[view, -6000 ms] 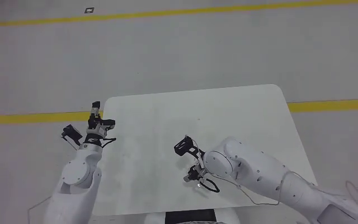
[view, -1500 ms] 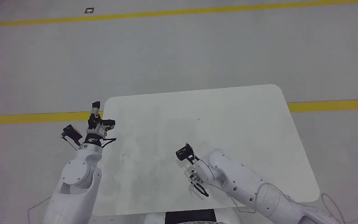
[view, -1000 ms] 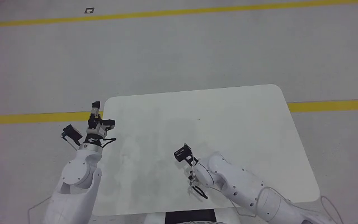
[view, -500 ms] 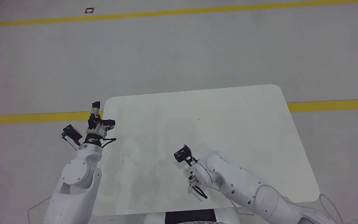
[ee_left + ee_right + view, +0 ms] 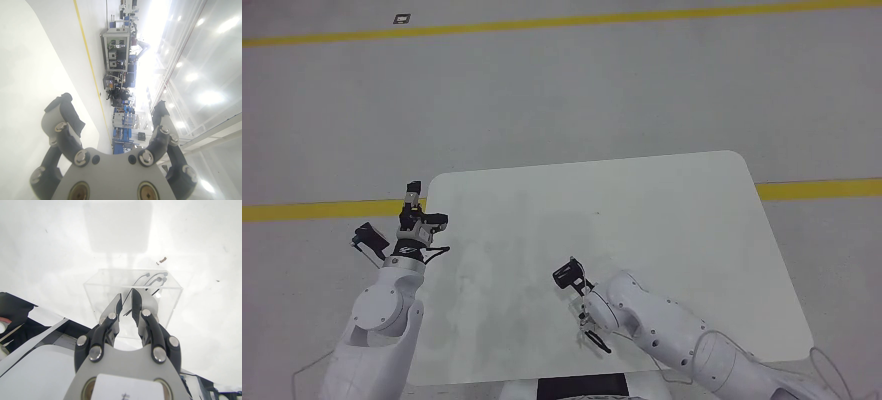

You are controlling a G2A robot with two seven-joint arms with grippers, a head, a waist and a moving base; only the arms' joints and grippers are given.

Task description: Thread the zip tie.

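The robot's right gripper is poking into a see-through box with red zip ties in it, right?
Not quite. The zip ties are black, not red, as the right wrist view shows. The rest is right: the right gripper is poking into the see-through box that holds them.

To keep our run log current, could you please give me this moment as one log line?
left gripper: open, empty, by table edge | right gripper: narrowly open inside clear box | zip tie: between jaws
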